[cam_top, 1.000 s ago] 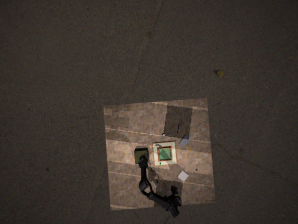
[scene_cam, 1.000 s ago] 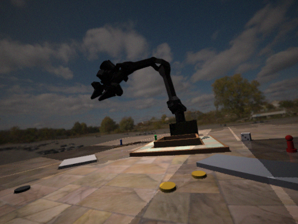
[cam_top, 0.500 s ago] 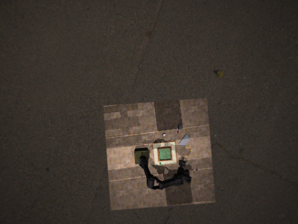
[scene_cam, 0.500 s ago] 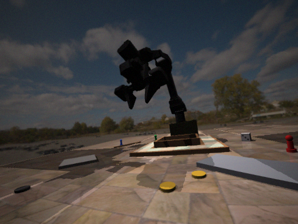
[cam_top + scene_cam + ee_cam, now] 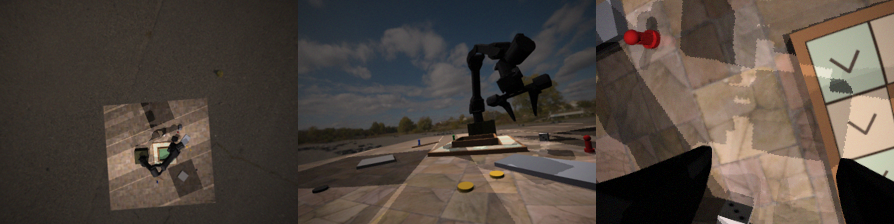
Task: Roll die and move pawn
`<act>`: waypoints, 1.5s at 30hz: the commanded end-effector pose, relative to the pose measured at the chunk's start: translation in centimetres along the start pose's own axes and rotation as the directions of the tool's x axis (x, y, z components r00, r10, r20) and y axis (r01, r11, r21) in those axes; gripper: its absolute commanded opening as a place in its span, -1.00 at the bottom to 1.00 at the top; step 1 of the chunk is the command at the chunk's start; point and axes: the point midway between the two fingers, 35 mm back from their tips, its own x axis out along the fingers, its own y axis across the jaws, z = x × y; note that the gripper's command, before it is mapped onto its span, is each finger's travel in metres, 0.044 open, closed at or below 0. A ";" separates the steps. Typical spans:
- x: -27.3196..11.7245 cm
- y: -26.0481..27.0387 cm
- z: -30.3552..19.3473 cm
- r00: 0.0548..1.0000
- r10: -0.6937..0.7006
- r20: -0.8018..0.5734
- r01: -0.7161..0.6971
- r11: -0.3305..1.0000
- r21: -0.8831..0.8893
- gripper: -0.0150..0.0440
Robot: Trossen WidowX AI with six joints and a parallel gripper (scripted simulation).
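The die (image 5: pixel 164 135) (image 5: pixel 543 137) (image 5: pixel 736 210) lies on the table beside the board, partly cut off at the wrist view's bottom edge; its top count cannot be read surely. My gripper (image 5: pixel 525 118) (image 5: pixel 775 162) is open and empty, above the table by the board's edge, its fingers pointing down at a slant. The board (image 5: pixel 155 151) (image 5: pixel 513 143) (image 5: pixel 821 55) has arrowed squares around the dice tray (image 5: pixel 163 154) (image 5: pixel 474 142), which has brown walls and a green floor. A green pawn (image 5: pixel 453 137) shows behind the tray's left part; its exact square is hidden.
A red pawn (image 5: pixel 178 132) (image 5: pixel 588 144) (image 5: pixel 642 38) and a blue pawn (image 5: pixel 157 181) (image 5: pixel 419 142) stand off the board. Grey slabs (image 5: pixel 183 175) (image 5: pixel 377 161), a larger slab (image 5: pixel 545 168), yellow discs (image 5: pixel 465 187), a dark disc (image 5: pixel 320 188) and a thin brown stick (image 5: pixel 424 144) lie around.
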 end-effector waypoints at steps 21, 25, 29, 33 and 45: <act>4.4 3.2 -9.9 0.988 -0.134 -0.074 0.141 0.985 0.103 0.44; 5.1 3.2 -9.9 0.988 -0.134 -0.074 0.141 0.985 0.103 0.44; 5.7 3.1 -10.0 0.988 -0.134 -0.074 0.141 0.985 0.103 0.44; 6.4 3.0 -10.0 0.988 -0.134 -0.074 0.141 0.985 0.103 0.44; 7.2 2.8 -10.1 0.988 -0.134 -0.074 0.141 0.985 0.103 0.00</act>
